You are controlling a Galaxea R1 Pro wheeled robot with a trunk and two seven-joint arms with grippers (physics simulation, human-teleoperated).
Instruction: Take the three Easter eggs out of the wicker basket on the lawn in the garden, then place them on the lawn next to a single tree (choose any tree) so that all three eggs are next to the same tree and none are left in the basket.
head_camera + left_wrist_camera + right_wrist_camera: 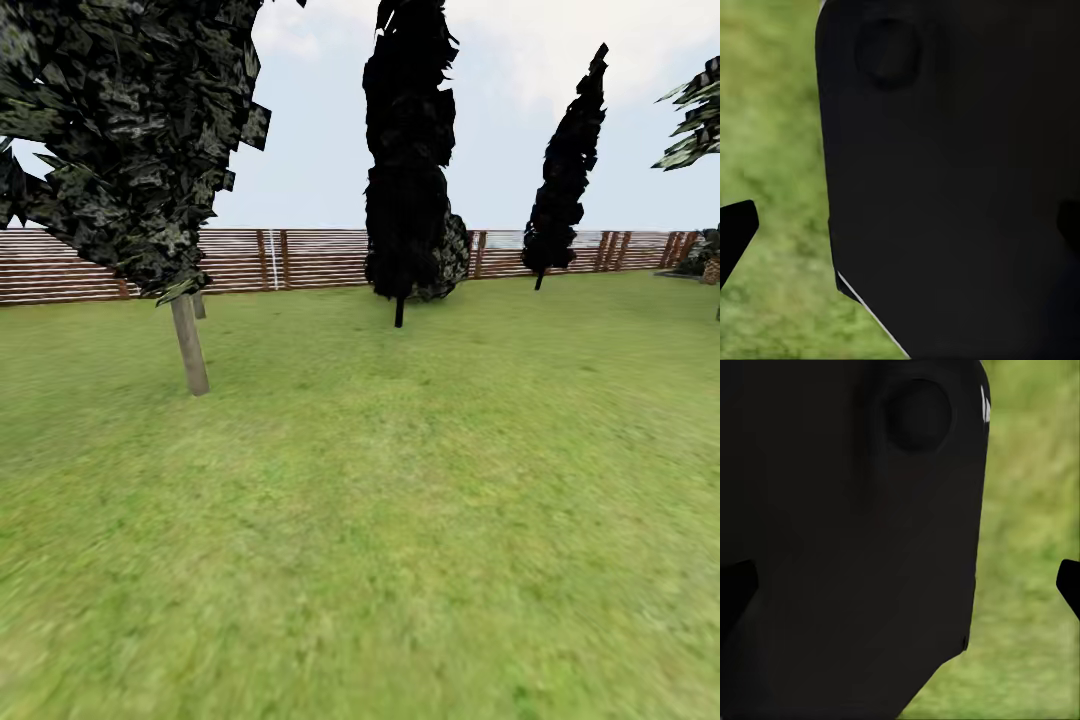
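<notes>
The lawn spreads wide and green in the head view. A tree with a straight grey-brown trunk and a dark leafy canopy stands at the left. The Easter eggs and the wicker basket are out of view. In the left wrist view my left gripper is open, one black fingertip at each side of the frame, with a black part of the robot's body and grass behind it. My right gripper is open in the same way in the right wrist view, one fingertip over grass. Both hold nothing.
Two dark narrow cypress-like trees stand further back. A brown slatted fence closes the far edge of the garden. A small brownish thing at the far right edge is too small to identify.
</notes>
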